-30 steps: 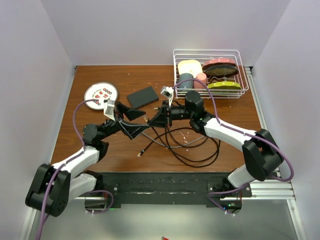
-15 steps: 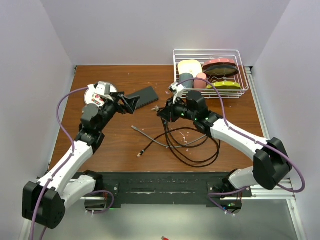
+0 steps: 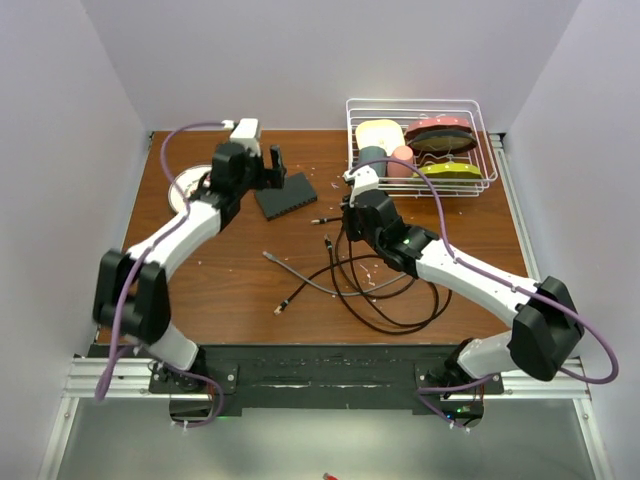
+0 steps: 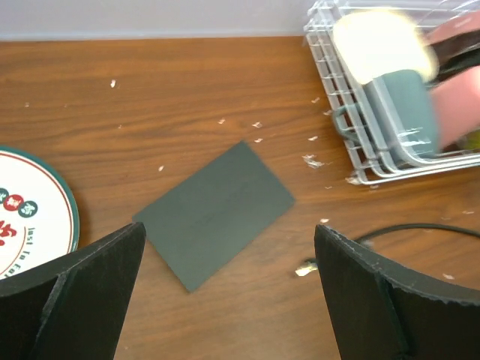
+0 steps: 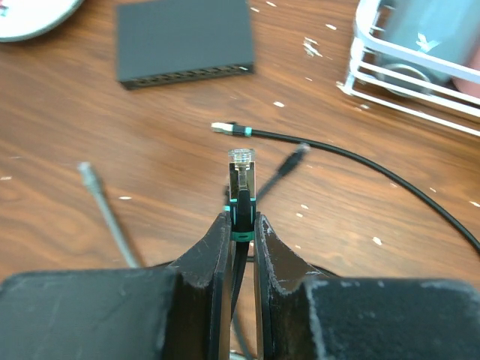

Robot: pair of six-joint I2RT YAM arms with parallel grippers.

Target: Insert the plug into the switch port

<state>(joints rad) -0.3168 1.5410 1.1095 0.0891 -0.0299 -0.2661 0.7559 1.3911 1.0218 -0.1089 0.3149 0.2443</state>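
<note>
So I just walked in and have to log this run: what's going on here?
Two robot arms are working on plugging a cable into the switch. The right gripper is shut on the plug, aimed at the switch's row of ports with a gap between them, so nothing is inserted yet. The left gripper hangs open over the switch, not gripping it. A second cable end lies loose on the table between plug and switch.
</note>
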